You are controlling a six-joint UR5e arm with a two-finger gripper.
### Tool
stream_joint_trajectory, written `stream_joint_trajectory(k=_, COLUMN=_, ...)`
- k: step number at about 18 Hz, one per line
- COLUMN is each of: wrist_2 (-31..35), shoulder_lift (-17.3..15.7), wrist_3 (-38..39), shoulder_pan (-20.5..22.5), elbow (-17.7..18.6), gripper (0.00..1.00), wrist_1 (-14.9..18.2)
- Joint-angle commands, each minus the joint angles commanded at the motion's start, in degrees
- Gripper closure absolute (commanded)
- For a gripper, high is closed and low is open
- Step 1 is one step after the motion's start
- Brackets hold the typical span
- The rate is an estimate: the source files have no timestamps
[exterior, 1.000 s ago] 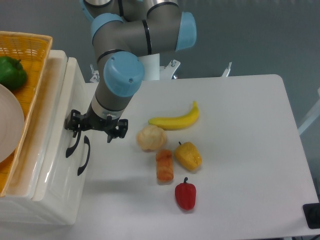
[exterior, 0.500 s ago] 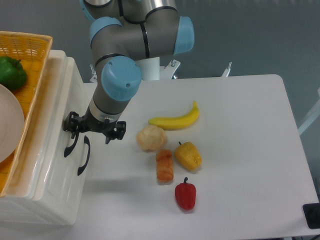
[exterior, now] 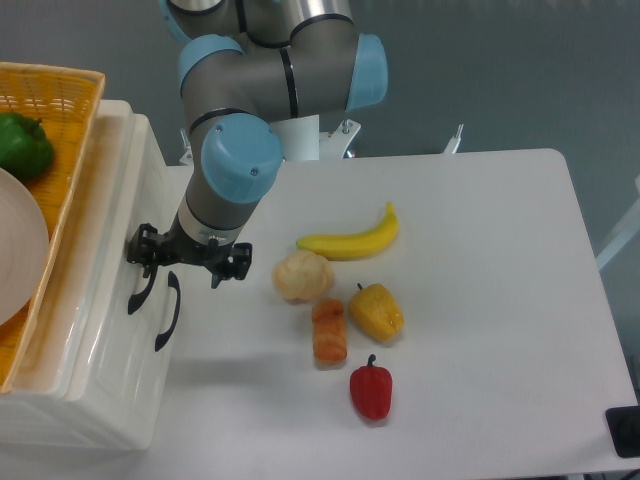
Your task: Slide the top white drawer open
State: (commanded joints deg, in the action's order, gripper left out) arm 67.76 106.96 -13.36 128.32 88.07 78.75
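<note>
The white cabinet (exterior: pixel 110 330) stands at the table's left edge, its front facing right with two curved black handles. The top white drawer's handle (exterior: pixel 138 292) is the left one; the lower drawer's handle (exterior: pixel 168 312) lies just right of it. My gripper (exterior: pixel 188 262) hangs at the cabinet front, open, jaws spread wide. Its left finger (exterior: pixel 143 248) sits right at the upper end of the top drawer's handle, and the right finger (exterior: pixel 233 264) is over the table. The fingers hide where finger and handle meet. I cannot tell whether the drawer is out.
An orange wicker basket (exterior: pixel 70 90) with a green pepper (exterior: pixel 22 142) and a white plate (exterior: pixel 18 255) rests on the cabinet. On the table to the right lie a banana (exterior: pixel 350 238), a pale round bun (exterior: pixel 303 275), an orange piece (exterior: pixel 329 332), a yellow pepper (exterior: pixel 376 312) and a red pepper (exterior: pixel 371 390).
The gripper has shifted slightly left toward the cabinet front, and the top handle sits a touch further left. Over the last half second nothing visibly moved.
</note>
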Motion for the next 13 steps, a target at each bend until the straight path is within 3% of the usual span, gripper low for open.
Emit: stream_joint_trajectory(k=13, wrist_2=1.6, shoulder_lift=0.0, wrist_3=-0.8, shoulder_pan=0.6, elbow=-0.4, gripper=0.0, wrist_1=-0.7)
